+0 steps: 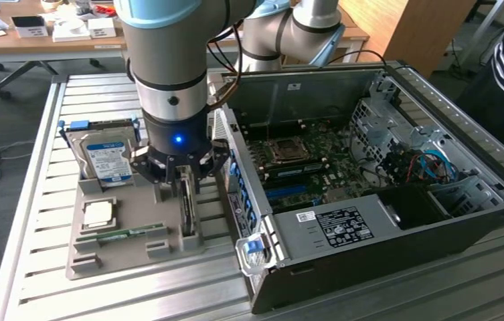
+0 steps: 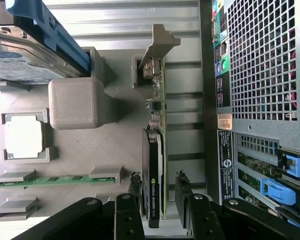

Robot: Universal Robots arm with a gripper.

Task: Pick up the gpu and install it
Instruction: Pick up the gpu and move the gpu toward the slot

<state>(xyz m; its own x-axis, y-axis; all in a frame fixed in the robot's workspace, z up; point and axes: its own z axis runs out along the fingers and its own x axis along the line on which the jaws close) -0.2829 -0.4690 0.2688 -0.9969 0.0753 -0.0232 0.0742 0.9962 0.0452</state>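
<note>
1. At the exterior view's left, a hard drive (image 1: pixel 104 157) sits propped in a grey holder (image 1: pixel 126 257) on the slatted counter (image 1: pixel 37 134). A processor (image 1: pixel 98 214) and a memory stick (image 1: pixel 131 233) lie in the same holder.
2. The gpu (image 1: pixel 187 207) stands on edge in the holder's slot on the side toward the computer case (image 1: pixel 368 267).
3. The end effector (image 1: pixel 185 190) hangs directly over the gpu, released. Its fingers (image 2: pixel 182 187) straddle the card, and a gap shows on one side.
4. At the right, the case lies open with the motherboard exposed.

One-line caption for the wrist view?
Open gripper straddles the gpu standing in its grey holder, beside the computer case.
</note>
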